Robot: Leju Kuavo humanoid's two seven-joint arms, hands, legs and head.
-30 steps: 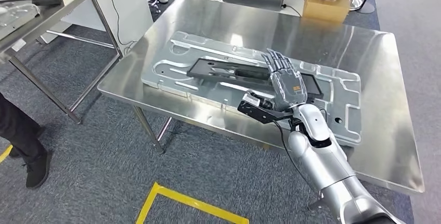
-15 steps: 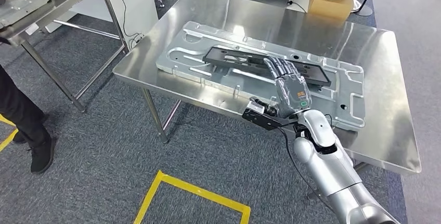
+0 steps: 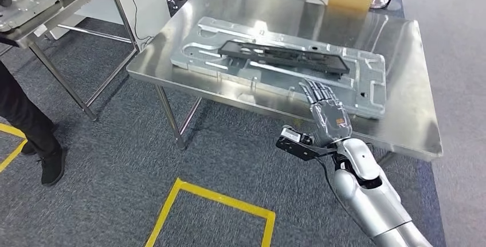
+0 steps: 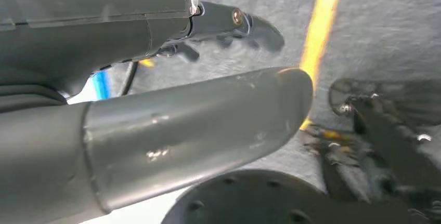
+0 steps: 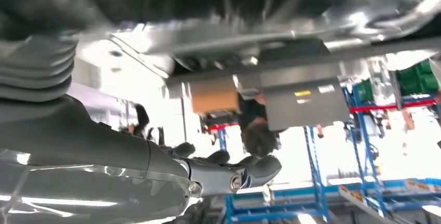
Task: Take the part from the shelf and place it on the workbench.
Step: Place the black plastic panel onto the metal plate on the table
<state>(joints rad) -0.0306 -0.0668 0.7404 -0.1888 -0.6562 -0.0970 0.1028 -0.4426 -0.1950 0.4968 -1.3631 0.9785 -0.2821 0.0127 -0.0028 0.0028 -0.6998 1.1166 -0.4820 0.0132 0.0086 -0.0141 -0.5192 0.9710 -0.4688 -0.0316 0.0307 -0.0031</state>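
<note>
Fingers (image 3: 321, 93) of the right hand (image 3: 328, 115) are spread and straight, and I see nothing held in them. The hand hovers over the near edge of the steel desk (image 3: 412, 86), fingertips pointing away from the robot toward the work.

The black part (image 3: 283, 55) lies flat on a large silver plate (image 3: 367, 75), which in turn rests on the desk. I judge the placement to be made: the part sits on the work surface and no hand touches it.

Key relation: the part lies ahead of the right fingers and somewhat to the robot's left, apart from them, with a strip of the silver plate between. Its long axis runs roughly across my line of sight, near parallel to the desk's front edge, so the fingers point almost square to it. The right hand is clearly the nearer one.

The left hand (image 4: 156, 130) appears in its wrist view over grey carpet and a yellow floor line (image 4: 320, 31). I cannot tell whether those fingers are spread or curled.

Also noted: a second steel table (image 3: 74, 0) stands to the left, carrying a metal piece, and a person's dark trouser leg and shoe (image 3: 34, 132) are on the carpet at the left edge.

Assessment: the task looks essentially complete. Any further step should be a clear retreat of the right arm without brushing the plate.
</note>
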